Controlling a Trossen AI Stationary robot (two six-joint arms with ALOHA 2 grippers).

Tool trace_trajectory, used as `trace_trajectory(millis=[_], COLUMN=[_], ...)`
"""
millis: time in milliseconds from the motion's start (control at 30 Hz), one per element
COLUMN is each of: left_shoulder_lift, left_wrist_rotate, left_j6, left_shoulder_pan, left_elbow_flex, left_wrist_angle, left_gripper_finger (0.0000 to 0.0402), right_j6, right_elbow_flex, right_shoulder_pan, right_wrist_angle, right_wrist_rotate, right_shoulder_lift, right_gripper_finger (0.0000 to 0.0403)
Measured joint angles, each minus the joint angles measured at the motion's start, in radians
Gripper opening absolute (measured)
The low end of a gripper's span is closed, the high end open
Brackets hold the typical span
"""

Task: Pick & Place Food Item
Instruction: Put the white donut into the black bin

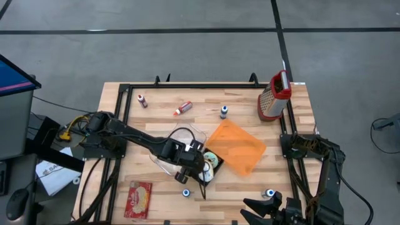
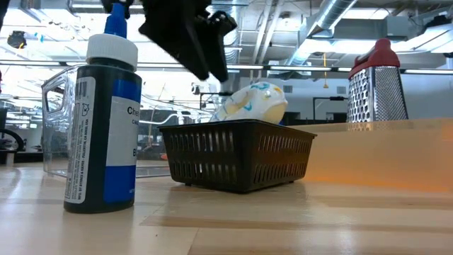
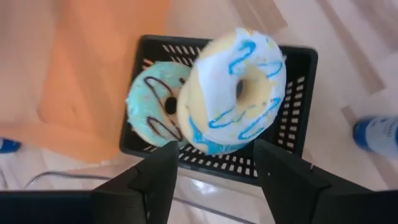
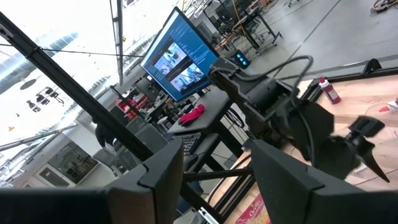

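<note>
A black mesh basket (image 3: 298,81) stands near the table's middle, beside an orange sheet (image 1: 236,147). Two doughnuts are in it. A teal one with dark icing lines (image 3: 152,106) lies inside. A white one with blue stripes (image 3: 239,87) leans tilted on the teal one and rises above the rim (image 2: 251,103). My left gripper (image 3: 214,155) hangs open just above the basket, its fingers standing apart above the white doughnut and clear of it. My right gripper (image 4: 211,168) waits open, raised by the table's right near corner, with nothing between its fingers.
A clear plastic container (image 1: 181,147) stands against the basket's left side. Small blue bottles (image 1: 186,192) (image 1: 224,112) (image 1: 270,194), two red bottles (image 1: 142,100) (image 1: 182,109), a red packet (image 1: 139,199) and a metal grater (image 1: 275,97) are spread around the table.
</note>
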Motion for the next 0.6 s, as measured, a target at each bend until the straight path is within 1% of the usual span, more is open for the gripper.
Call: trace_trajectory(millis=[133,333,400,467,567,600], left_shoulder_lift=[-0.054,-0.166,-0.225,-0.290,-0.395,-0.435], left_wrist_rotate=[0.001,0.002,0.008,0.018,0.029,0.031], left_j6=[-0.062,-0.217,-0.255,-0.312,-0.448,-0.505], left_shoulder_pan=[0.008,0.007,0.003,-0.005,-0.029,-0.044], left_elbow_flex=[0.000,-0.001,-0.042,-0.112,-0.226,-0.262], left_wrist_angle=[-0.005,-0.042,-0.044,-0.026,-0.016,0.012], left_gripper_finger=[0.0206,0.0203,0.0204,0.0206,0.0209,0.0209], right_j6=[0.000,0.000,0.010,0.043,0.159,0.212], right_elbow_flex=[0.000,-0.006,-0.020,-0.042,-0.081,-0.094], right_shoulder_pan=[-0.002,-0.002,-0.002,-0.002,-0.011,-0.020], right_wrist_angle=[-0.006,-0.019,-0.021,-0.039,-0.097,-0.131], right_wrist_rotate=[0.000,0.000,0.000,0.000,-0.008,-0.029], right_shoulder_lift=[0.000,0.000,0.000,0.000,0.000,0.000], right_gripper_finger=[0.0182,0.0181,0.0180,0.0176,0.0169,0.0167])
